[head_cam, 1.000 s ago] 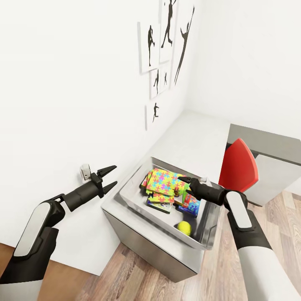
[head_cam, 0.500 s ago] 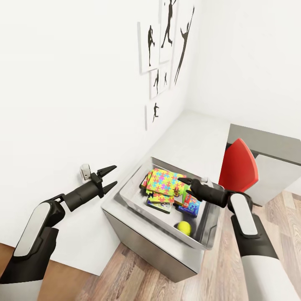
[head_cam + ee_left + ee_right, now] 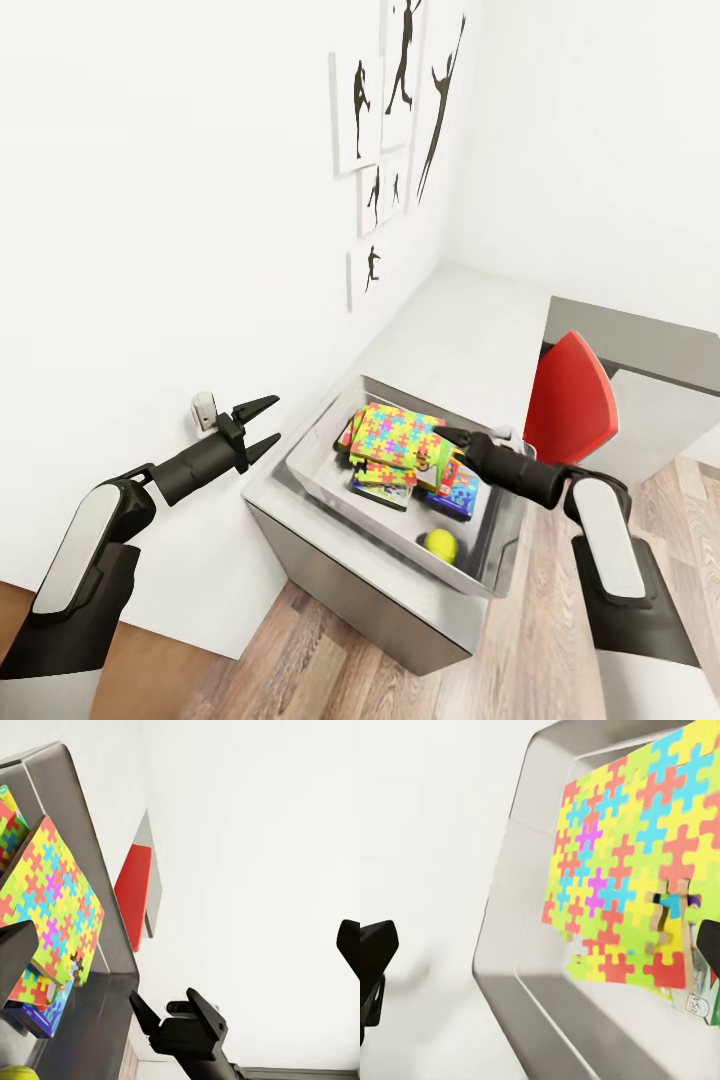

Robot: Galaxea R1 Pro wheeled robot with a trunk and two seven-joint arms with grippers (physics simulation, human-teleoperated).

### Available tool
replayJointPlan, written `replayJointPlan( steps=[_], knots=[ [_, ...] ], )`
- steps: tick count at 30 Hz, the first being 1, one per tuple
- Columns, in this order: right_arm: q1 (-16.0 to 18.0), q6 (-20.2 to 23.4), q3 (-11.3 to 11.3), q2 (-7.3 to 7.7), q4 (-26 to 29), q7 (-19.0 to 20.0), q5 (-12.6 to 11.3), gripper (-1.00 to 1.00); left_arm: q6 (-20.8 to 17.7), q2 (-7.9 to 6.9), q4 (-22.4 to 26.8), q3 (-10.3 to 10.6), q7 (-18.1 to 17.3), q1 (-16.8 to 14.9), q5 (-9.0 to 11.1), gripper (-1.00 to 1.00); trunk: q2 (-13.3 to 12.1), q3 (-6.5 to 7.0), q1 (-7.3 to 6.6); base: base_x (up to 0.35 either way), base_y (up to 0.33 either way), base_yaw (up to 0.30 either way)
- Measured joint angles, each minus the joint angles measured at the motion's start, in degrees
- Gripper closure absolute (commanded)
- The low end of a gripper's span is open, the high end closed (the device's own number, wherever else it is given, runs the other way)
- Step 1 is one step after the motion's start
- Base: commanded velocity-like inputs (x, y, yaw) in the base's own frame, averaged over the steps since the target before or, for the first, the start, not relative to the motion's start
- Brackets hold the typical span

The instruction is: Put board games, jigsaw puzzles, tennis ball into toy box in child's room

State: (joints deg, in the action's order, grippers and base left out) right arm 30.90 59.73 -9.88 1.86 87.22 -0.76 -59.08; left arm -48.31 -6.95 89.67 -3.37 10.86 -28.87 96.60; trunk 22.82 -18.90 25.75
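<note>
- Looking down from the head view, the toy box point(image 3: 330, 470) sits at the near end of the worktop point(image 3: 450, 330), and it seems nearly full: a jigsaw puzzle point(image 3: 392, 435) lies on top of a heap, a blue board game point(image 3: 462, 492) leans beside it, another printed box point(image 3: 380, 490) pokes out beneath, and the tennis ball point(image 3: 440, 543) rests in the near corner. I cannot count every game in the pile, so I judge the job done or all but done. The right pincer point(image 3: 447, 436) hovers over the puzzle with nothing in it, its fingers spread wide open; the left pincer point(image 3: 262, 425) hangs spread and empty beside the box, near the wall. Compared with a second ago, the right arm has drawn back toward the red chair point(image 3: 570, 400) while the toys lie as they did.
- From the left wrist view, the puzzle point(image 3: 52, 907) and the box rim show, and the right pincer point(image 3: 161, 1009) appears with a wide gap between its fingers.
- From the right wrist view, the puzzle point(image 3: 630, 870) lies inside the grey wall of the toy box point(image 3: 510, 967); nothing sits between the dark fingertips.
</note>
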Motion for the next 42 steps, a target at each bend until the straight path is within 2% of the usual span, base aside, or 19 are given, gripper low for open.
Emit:
replayJointPlan(
  steps=[7,13,17,18,19,21,23,27,32,36,37,41,42],
  knots=[
    [-3.3,0.0,-1.36,0.06,3.91,0.39,-1.03,-1.0,0.0,0.0,-0.05,0.0,-0.05,0.0,0.0,-1.0,0.0,0.0,0.0,0.0,0.0,0.0],
    [-3.99,-0.01,-1.86,0.58,4.74,1.02,-1.3,-1.0,0.0,0.02,-0.06,0.0,-0.06,0.0,0.0,-1.0,0.0,0.0,0.0,0.0,0.0,0.0],
    [-4.32,-0.01,-2.65,2.81,5.08,3.23,-1.58,-1.0,0.03,0.06,-0.06,0.03,-0.08,0.0,0.0,-1.0,0.0,0.0,0.0,0.0,0.0,0.0],
    [-4.32,-0.01,-2.66,2.83,5.08,3.26,-1.6,-1.0,0.03,0.06,-0.06,0.03,-0.08,0.0,0.0,-1.0,0.0,0.0,0.0,0.0,0.0,0.0],
    [-4.44,-0.01,-3.27,4.67,5.2,5.98,-1.88,-1.0,0.03,0.13,-0.06,0.05,-0.08,0.0,-0.03,-1.0,0.0,0.0,0.0,0.0,0.0,0.0],
    [-4.5,0.0,-3.88,5.68,5.25,8.28,-1.98,-1.0,0.05,0.21,-0.07,0.07,-0.08,0.0,-0.05,-1.0,0.0,0.0,0.0,0.0,0.0,0.0],
    [-4.52,0.0,-4.21,6.03,5.27,9.58,-1.96,-1.0,0.06,0.24,-0.08,0.07,-0.09,0.0,-0.06,-1.0,0.0,0.0,0.0,0.0,0.0,0.0],
    [-4.41,0.02,-5.17,7.02,5.31,15.16,-2.01,-1.0,0.07,0.31,-0.09,0.08,-0.09,0.0,-0.08,-1.0,0.0,0.0,0.0,0.0,0.0,0.0],
    [-4.3,0.03,-5.67,8.29,5.32,18.96,-1.96,-1.0,0.08,0.33,-0.08,0.09,-0.09,0.0,-0.08,-1.0,0.0,0.0,0.0,0.0,0.0,0.0],
    [-4.29,0.04,-6.33,11.86,5.33,22.22,-1.96,-1.0,0.09,0.34,-0.07,0.09,-0.09,0.0,-0.08,-1.0,0.0,0.0,0.0,0.0,0.0,0.0],
    [-4.29,0.04,-6.33,11.89,5.33,22.25,-1.95,-1.0,0.09,0.34,-0.07,0.09,-0.09,0.0,-0.09,-1.0,0.0,0.0,0.0,0.0,0.0,-0.006],
    [-4.15,0.05,-6.63,15.38,5.34,23.62,-1.96,-1.0,0.09,0.38,-0.07,0.13,-0.09,-0.01,-0.09,-1.0,0.0,0.04,0.0,0.0,0.0,-0.054],
    [-4.15,0.05,-6.63,15.4,5.34,23.63,-1.96,-1.0,0.09,0.38,-0.08,0.14,-0.09,-0.01,-0.09,-1.0,0.0,0.05,0.0,0.0,0.0,-0.099]
  ],
)
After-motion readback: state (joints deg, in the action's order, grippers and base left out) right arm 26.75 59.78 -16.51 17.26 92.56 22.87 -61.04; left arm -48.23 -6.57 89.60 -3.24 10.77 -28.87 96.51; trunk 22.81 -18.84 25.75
